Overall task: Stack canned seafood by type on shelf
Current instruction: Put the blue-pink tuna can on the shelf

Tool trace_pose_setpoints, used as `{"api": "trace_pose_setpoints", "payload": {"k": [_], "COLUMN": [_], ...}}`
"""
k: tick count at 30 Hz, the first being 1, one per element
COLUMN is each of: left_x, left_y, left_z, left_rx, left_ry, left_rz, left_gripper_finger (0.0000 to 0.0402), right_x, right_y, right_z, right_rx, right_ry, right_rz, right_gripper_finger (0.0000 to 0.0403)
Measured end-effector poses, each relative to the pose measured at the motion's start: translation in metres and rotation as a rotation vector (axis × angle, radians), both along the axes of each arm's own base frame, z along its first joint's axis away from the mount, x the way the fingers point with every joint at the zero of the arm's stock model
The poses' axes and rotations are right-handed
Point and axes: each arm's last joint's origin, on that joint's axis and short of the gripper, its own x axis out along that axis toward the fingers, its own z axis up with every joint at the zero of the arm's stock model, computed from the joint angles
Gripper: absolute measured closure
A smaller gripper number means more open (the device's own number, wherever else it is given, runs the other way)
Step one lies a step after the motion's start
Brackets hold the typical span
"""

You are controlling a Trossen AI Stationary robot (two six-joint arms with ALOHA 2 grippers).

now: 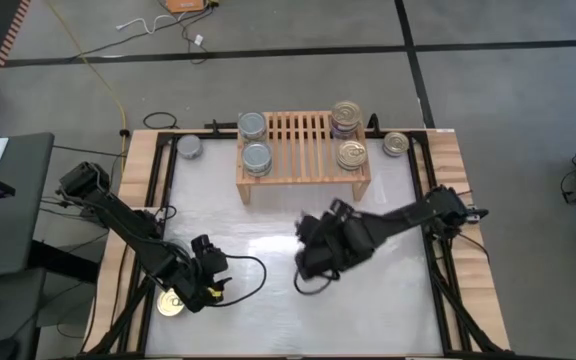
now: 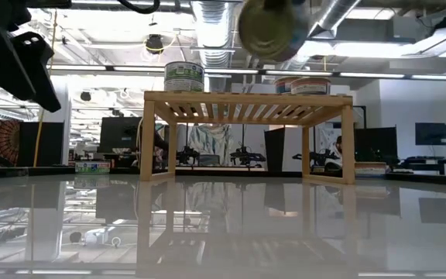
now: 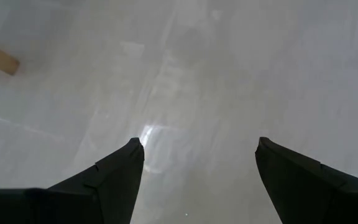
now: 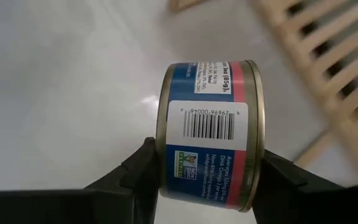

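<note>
Right pincer [image 4: 207, 171] clamped on tin [image 4: 210, 158] | blue/red label w/ barcode, gold rim | sideways, off table

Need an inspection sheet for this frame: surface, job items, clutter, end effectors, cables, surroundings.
Surface: white glossy table.
Job items: wooden shelf holds silver-topped cans on its left, gold-topped cans on its right; loose cans on table: silver-topped can, can by shelf's right end, gold can near left arm.
Clutter: nothing seen.
End effectors: right end effector clamps a blue-labelled can raised off the table; left end effector open, empty.
Cables: black loop on table; yellow cable on floor.
Surroundings: grey floor; monitors behind.
</note>
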Motion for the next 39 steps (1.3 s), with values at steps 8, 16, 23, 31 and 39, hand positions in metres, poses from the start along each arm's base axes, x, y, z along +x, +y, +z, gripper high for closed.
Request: {"api": "trace_pose_setpoints", "payload": {"k": [8,16,23,31,39], "left_x": [0.001,0.010,0.014,0.016,0.017], "left_y": [0.010,0.030,0.040,0.045,0.046], "left_z": [-0.002,-0.003,-0.004,-0.004,-0.004], "left_rx": [0.038,0.065,0.083,0.093,0.092], "left_ry": [0.040,0.078,0.104,0.111,0.111], "left_rz": [0.033,0.121,0.164,0.168,0.176], "left_gripper_finger": [0.0104,0.0104,0.0104,0.0104,0.0104], "right_x": [0.011,0.019,0.027,0.033,0.032], "right_y": [-0.047,-0.082,-0.112,-0.129,-0.129], "right_z": [0.003,-0.006,-0.034,-0.053,-0.053], "right_rx": [-0.317,-0.563,-0.625,-0.646,-0.641], "right_ry": [0.148,0.376,0.528,0.542,0.548], "right_rz": [0.098,0.208,0.244,0.210,0.217], "right_gripper_finger": [0.0191,0.0191,0.0191,0.0187,0.0048]}}
